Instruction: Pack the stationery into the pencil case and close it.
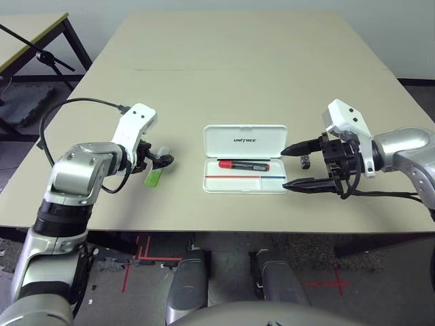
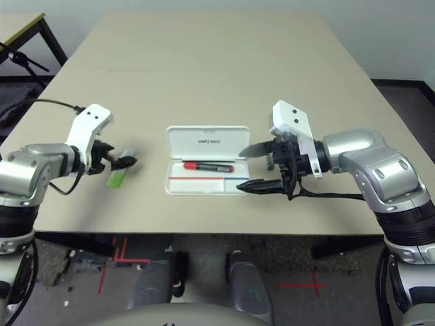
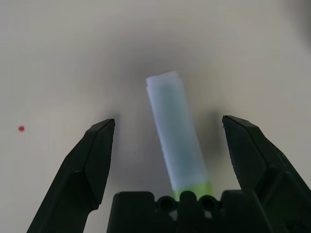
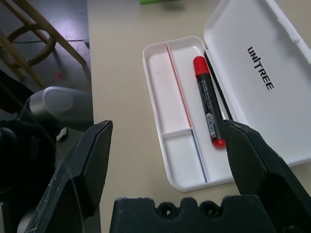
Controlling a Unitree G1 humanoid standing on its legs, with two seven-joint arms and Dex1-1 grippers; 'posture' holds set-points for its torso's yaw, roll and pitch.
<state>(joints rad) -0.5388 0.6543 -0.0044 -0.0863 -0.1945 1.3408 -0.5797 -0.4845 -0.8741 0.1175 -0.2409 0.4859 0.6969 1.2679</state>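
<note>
The pencil case (image 1: pixel 245 158) lies open at the middle of the table (image 1: pixel 224 61), lid folded back away from me. The red-and-black marker (image 1: pixel 243 165) lies in its tray, along the hinge side; the narrow compartment beside it holds nothing. Just right of the case sits the small dark block (image 1: pixel 305 161), between my right gripper (image 1: pixel 304 165)'s 2 spread, empty fingers. To the left, the green highlighter (image 1: pixel 155 174) lies on the table under my left gripper (image 3: pixel 170 131), not yet grasped, straddling its whitish cap without touching.
</note>
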